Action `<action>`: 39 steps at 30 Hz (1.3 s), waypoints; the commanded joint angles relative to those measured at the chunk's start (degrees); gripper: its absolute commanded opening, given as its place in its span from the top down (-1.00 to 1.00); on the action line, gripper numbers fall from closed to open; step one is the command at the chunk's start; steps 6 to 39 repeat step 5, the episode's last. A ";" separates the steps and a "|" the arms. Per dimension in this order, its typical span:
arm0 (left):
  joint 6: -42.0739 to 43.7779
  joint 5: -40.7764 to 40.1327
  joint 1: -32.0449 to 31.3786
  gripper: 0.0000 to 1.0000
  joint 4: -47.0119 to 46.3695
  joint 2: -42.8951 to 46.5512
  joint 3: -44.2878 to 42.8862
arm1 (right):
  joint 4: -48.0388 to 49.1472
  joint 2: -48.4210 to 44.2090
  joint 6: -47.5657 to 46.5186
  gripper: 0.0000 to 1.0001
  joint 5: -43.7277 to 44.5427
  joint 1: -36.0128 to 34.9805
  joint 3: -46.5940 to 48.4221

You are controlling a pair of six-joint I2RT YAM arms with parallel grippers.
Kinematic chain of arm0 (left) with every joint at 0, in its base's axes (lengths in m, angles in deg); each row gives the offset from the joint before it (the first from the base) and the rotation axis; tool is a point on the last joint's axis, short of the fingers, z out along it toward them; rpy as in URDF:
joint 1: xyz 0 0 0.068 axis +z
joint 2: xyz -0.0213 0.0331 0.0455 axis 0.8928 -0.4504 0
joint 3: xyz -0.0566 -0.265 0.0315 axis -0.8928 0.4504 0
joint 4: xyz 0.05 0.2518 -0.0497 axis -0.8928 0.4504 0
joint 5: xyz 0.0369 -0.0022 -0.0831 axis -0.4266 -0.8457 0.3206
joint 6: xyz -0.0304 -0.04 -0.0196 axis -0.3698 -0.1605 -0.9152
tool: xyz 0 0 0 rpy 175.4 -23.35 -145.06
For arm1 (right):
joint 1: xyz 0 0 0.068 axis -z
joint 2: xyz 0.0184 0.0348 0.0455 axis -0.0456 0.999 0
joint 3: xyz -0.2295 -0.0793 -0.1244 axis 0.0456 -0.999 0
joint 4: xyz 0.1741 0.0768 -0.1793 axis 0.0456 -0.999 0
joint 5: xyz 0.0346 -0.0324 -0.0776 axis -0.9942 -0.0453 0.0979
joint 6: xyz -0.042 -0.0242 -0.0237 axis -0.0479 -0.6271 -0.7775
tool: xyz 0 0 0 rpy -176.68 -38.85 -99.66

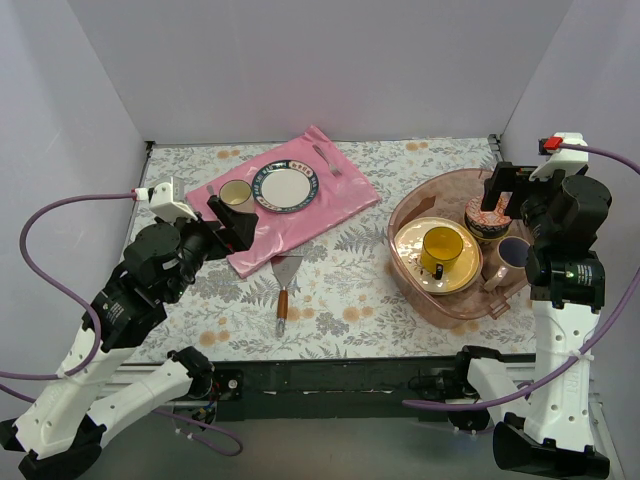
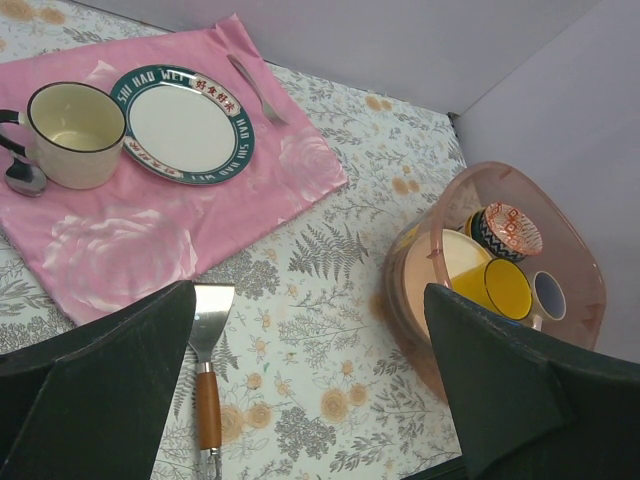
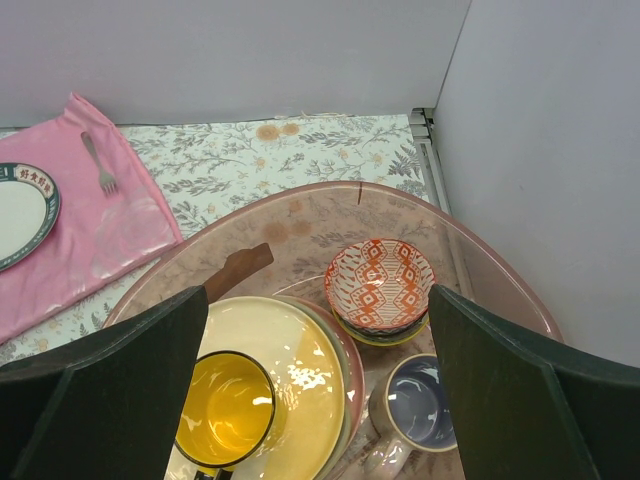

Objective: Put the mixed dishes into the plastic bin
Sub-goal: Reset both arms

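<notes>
The plastic bin (image 1: 401, 216) stands at the table's right. Inside it a yellow mug (image 1: 441, 250) sits on stacked cream and pink plates (image 1: 412, 243), beside stacked patterned bowls (image 1: 488, 216) and a pinkish mug with a purple inside (image 1: 513, 252). My right gripper (image 1: 511, 188) hangs open above the bin; its wrist view looks down on the bin's rim (image 3: 300, 193), plates (image 3: 305, 345), yellow mug (image 3: 225, 410), bowls (image 3: 380, 285) and pinkish mug (image 3: 425, 405), with its jaws (image 3: 318, 295) empty. My left gripper (image 1: 232, 221) is open and empty over the mat's near edge, far from the bin (image 2: 592, 290).
A pink mat (image 1: 335, 195) at the back left carries a white plate with a dark blue rim (image 1: 285, 188), a cream mug (image 1: 236, 193), a fork (image 1: 325, 158) and a spoon (image 2: 22, 178). A wooden-handled spatula (image 1: 283, 290) lies mid-table. A brown wooden handle (image 3: 235, 270) shows by the bin's wall.
</notes>
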 commanded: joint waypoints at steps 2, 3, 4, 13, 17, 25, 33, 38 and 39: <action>1.10 0.22 0.29 -0.96 -0.53 0.08 0.17 | 1.72 -0.28 0.20 -0.96 0.64 0.26 0.57; 1.19 0.22 0.29 -0.96 -0.53 -0.01 0.25 | 1.72 -0.37 0.20 -0.96 0.29 0.26 0.40; 1.19 0.22 0.29 -0.96 -0.62 -0.01 0.25 | 1.81 -0.46 0.20 -0.97 -0.06 0.26 0.31; 1.28 0.22 0.29 -0.96 -0.62 -0.01 0.25 | 1.98 -0.46 0.03 -0.98 -0.32 0.26 0.39; 1.28 0.22 0.29 -0.96 -0.62 -0.01 0.25 | 1.98 -0.46 0.03 -0.98 -0.32 0.26 0.39; 1.28 0.22 0.29 -0.96 -0.62 -0.01 0.25 | 1.98 -0.46 0.03 -0.98 -0.32 0.26 0.39; 1.28 0.22 0.29 -0.96 -0.62 -0.01 0.25 | 1.98 -0.46 0.03 -0.98 -0.32 0.26 0.39; 1.28 0.22 0.29 -0.96 -0.62 -0.01 0.25 | 1.98 -0.46 0.03 -0.98 -0.32 0.26 0.39; 1.28 0.22 0.29 -0.96 -0.62 -0.01 0.25 | 1.98 -0.46 0.03 -0.98 -0.32 0.26 0.39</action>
